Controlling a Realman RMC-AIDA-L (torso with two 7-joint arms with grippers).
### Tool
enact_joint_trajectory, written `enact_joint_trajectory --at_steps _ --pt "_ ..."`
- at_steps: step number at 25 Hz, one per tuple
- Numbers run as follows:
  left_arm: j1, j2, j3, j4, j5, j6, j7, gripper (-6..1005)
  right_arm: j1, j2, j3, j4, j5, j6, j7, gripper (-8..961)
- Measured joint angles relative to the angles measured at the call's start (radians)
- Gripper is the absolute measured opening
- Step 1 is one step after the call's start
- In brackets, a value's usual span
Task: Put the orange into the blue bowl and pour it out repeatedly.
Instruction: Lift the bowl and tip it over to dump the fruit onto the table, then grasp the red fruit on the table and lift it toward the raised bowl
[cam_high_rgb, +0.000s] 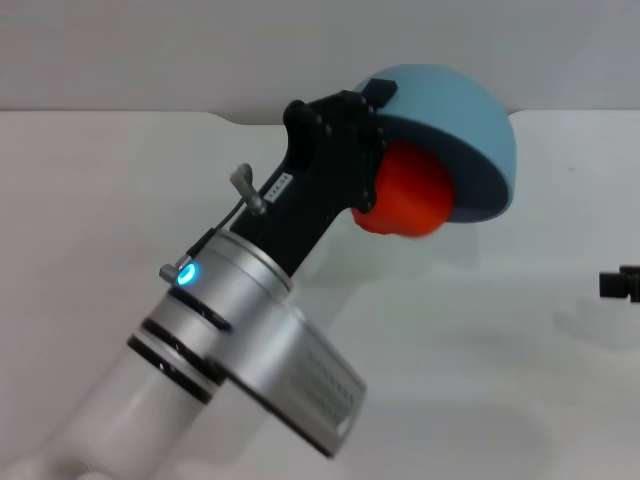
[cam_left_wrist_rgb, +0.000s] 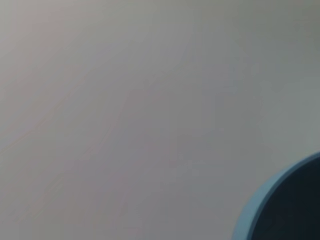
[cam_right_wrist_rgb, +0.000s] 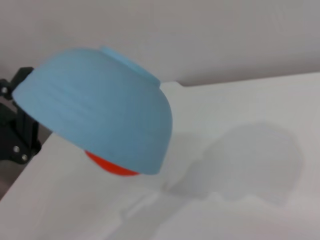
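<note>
The left gripper (cam_high_rgb: 375, 135) is pinching the rim of the upturned blue bowl (cam_high_rgb: 455, 110), a stiff, glossy, likely slippery shell, as the round orange (cam_high_rgb: 405, 190) is spilling out above the table (cam_high_rgb: 480, 330).

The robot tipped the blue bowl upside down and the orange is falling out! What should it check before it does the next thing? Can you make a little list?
1. Bowl held by the left gripper: ok. The blue bowl hangs tipped over in the air at the gripper's end.
2. Orange out of the bowl: not ok yet. The orange still pokes out under the rim.
3. Landing spot free: ok. The white table under the bowl is bare in the head view.
4. Orange touching the table: not ok yet; the head view shows it still up in the bowl.
5. Right gripper out of the way: ok. It sits at the far right edge, away from the bowl.
</note>
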Motion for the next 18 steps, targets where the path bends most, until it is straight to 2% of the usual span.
enact_joint_trajectory --at_steps 4,12,15,18 --pt "-0.044 0.000 0.074 -0.080 -0.070 -0.151 0.146 -1 0.011 -0.001 -0.005 -0.002 -0.063 -0.005 0.027 500" --pt "-0.062 0.000 0.098 -0.102 -0.095 -0.258 0.142 0 0.020 -0.002 -0.007 0.001 -0.082 -0.005 0.038 500" --pt "-0.061 0.004 0.087 -0.026 -0.225 -0.231 0.059 -1 0.020 -0.002 -0.013 0.001 -0.080 -0.005 0.038 500" --pt "-0.035 0.015 0.020 0.134 -0.397 -0.053 0.034 -1 0.023 -0.002 -0.029 0.001 -0.077 -0.005 0.038 500"
